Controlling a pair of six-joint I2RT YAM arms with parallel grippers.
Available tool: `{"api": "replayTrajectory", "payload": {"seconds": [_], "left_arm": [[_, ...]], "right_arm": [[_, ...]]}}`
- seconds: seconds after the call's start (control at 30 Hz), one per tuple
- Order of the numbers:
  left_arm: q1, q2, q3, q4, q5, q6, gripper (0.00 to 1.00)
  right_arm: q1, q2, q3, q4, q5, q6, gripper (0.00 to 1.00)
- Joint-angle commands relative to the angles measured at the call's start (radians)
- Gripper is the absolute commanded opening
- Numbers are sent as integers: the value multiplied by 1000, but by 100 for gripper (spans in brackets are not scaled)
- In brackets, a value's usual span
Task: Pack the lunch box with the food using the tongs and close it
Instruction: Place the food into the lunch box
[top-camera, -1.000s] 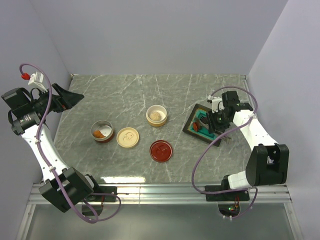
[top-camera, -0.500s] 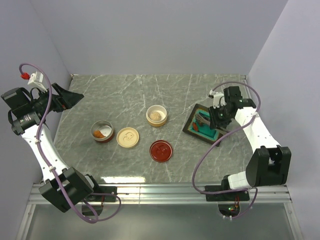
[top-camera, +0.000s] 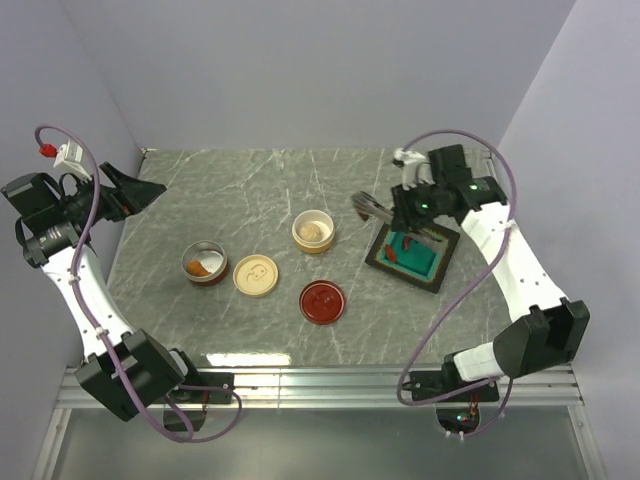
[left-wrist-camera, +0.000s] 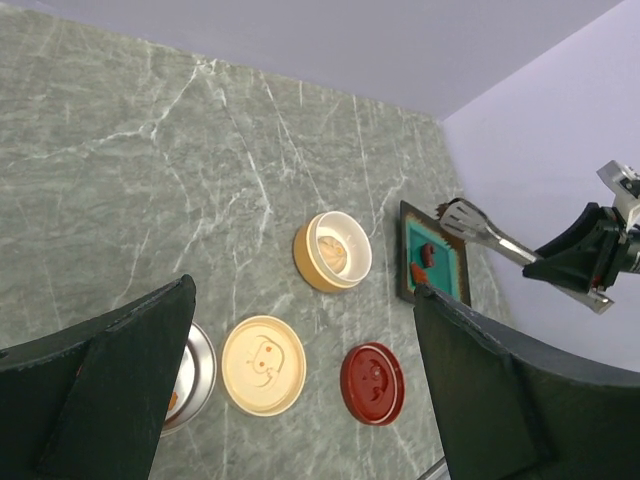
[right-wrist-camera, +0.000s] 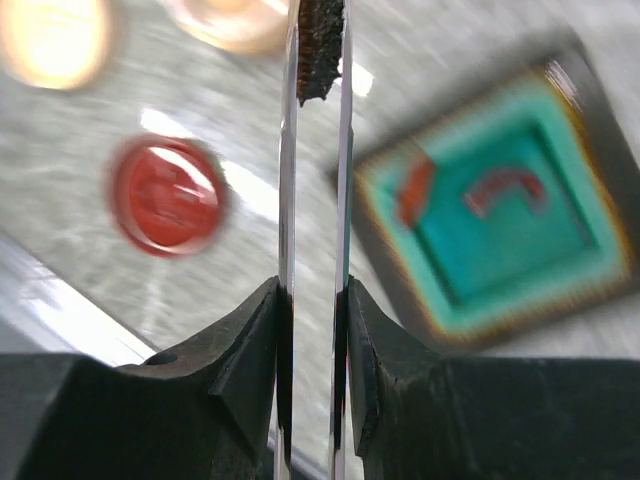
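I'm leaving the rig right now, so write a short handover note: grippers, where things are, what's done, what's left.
Left gripper: open, empty, raised at the far left.
Right gripper: shut on the tongs, which pinch a dark food piece between tray and tan bowl.
Tray: two reddish pieces inside.
Done: tan bowl and metal bowl each hold some food.
Left: place the held piece, probably move the rest, fit the cream lid and red lid, both lying on the table.

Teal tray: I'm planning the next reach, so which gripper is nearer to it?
Right. The right gripper, holding the tongs, hovers by the teal tray's far edge; the left gripper is open at the table's far-left corner.
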Motion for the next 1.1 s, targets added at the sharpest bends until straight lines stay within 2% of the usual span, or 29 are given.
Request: {"api": "replayTrajectory", "payload": {"seconds": [0.0, 0.3, 0.53, 0.73, 1.07], "left_arm": [[5, 5, 17, 61, 37, -50, 96], [3, 9, 40, 38, 18, -40, 96], [3, 18, 10, 116, 27, -127, 96], [4, 17, -10, 146, 26, -149, 96], [4, 18, 9, 112, 23, -115, 96]], "right_arm": [[145, 46, 106, 102, -52, 86, 23], [469, 322, 307, 277, -47, 232, 23], [633, 539, 530, 301, -20, 257, 23], [721, 670, 673, 296, 6, 277, 23], [756, 770, 713, 323, 54, 283, 23]]}}
